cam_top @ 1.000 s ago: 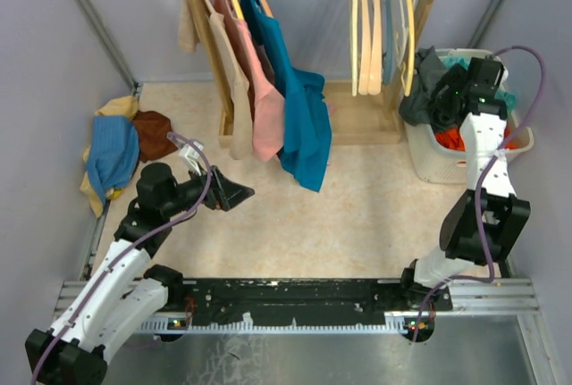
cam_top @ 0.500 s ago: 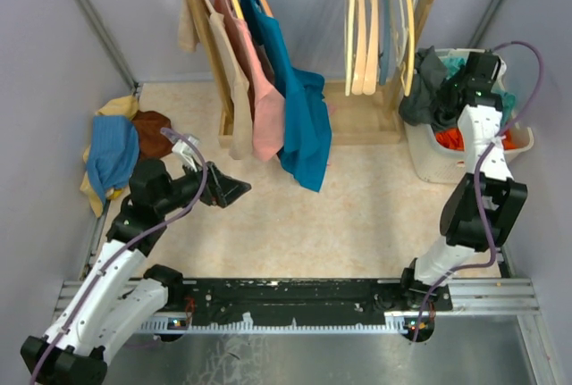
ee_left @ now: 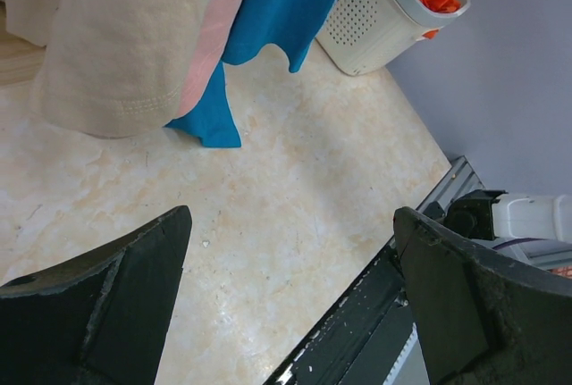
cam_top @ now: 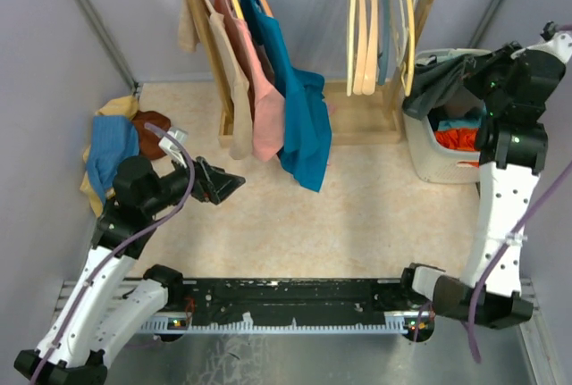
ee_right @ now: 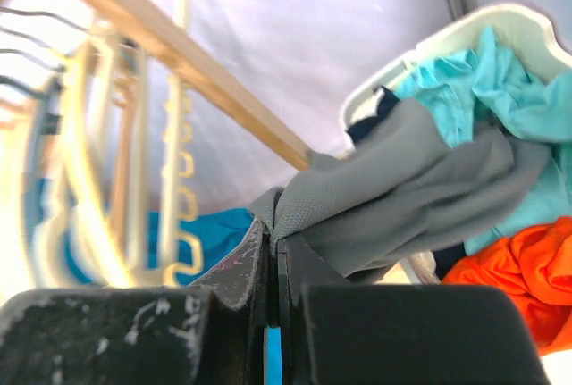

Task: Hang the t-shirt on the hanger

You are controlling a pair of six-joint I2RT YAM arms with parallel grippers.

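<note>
The dark grey t-shirt (cam_top: 436, 83) hangs partly out of the white laundry basket (cam_top: 427, 160), one fold pulled up and to the right. My right gripper (cam_top: 478, 68) is raised above the basket and shut on that fold; the right wrist view shows the grey cloth (ee_right: 402, 193) pinched between the closed fingers of the gripper (ee_right: 273, 229). Several pale wooden hangers (cam_top: 365, 28) hang bare on the right part of the rail; which one is the hanger I cannot tell. My left gripper (cam_top: 229, 185) hovers open over the floor on the left, nothing between its fingers (ee_left: 134, 269).
The wooden clothes rack (cam_top: 420, 10) at the back carries beige, pink (cam_top: 264, 90) and teal (cam_top: 299, 108) garments on its left side. Blue, yellow and brown clothes lie piled (cam_top: 116, 148) by the left wall. Orange (ee_right: 509, 269) and turquoise clothes fill the basket.
My right gripper shut on the t-shirt in the basket, then rose and swung right, dragging the grey cloth up. The left arm drew back slightly to the left, still open.
</note>
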